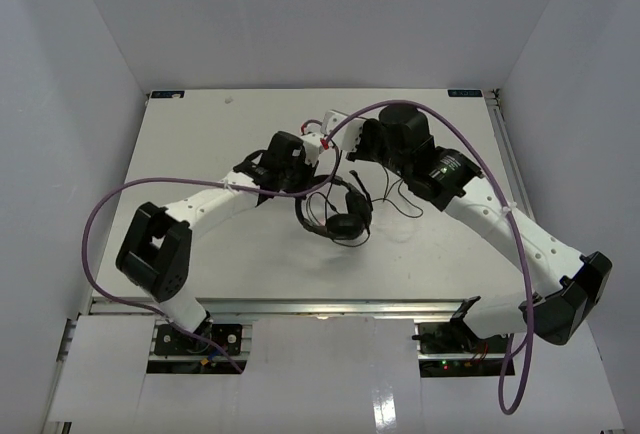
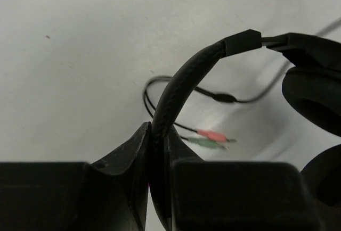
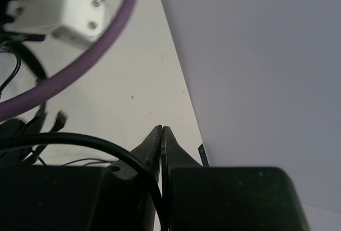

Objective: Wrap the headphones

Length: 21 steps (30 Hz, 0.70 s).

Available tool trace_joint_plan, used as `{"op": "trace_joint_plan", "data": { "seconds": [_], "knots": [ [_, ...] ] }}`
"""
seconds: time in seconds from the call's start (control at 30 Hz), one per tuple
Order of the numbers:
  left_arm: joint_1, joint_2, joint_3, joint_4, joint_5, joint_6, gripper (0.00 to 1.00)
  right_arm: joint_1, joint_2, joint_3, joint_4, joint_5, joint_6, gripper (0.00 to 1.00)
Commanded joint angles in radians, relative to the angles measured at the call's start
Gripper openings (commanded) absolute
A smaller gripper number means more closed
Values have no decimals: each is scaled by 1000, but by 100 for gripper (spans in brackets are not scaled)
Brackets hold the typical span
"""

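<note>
The black headphones point(image 1: 344, 224) hang just over the middle of the table, ear cups low and the thin headband point(image 2: 184, 84) rising to my left gripper point(image 2: 158, 128). That gripper is shut on the headband. Padded ear cups point(image 2: 314, 95) show at the right of the left wrist view. The thin cable point(image 2: 229, 99) loops below, and its pink plug point(image 2: 212, 134) and green plug point(image 2: 202, 143) lie on the table. My right gripper point(image 3: 161, 129) is shut, with the black cable point(image 3: 80, 138) running in between its fingers. In the top view the two grippers point(image 1: 312, 157) point(image 1: 354, 146) are close together.
A thick purple robot cable point(image 1: 440, 119) arcs over both wrists and passes near the right gripper point(image 3: 90, 63). The left arm's white wrist block point(image 3: 69, 7) is just ahead of the right gripper. The white back wall point(image 3: 256, 55) stands close behind it.
</note>
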Motion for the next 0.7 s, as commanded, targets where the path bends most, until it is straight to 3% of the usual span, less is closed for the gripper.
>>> {"op": "trace_joint_plan", "data": {
  "seconds": [0.0,0.17,0.47,0.67],
  "knots": [
    [7,-260,-77,85,101,-43,0,-68,8,-14,88,-18,48,8],
    [6,-411,-120,45,162,-81,0,-235,1,-34,116,-227,175,8],
    [5,-580,-131,-18,358,-119,0,-264,131,69,92,-389,256,8],
    [5,-664,-84,-40,356,-152,0,-342,222,90,85,-484,355,8]
  ]
}}
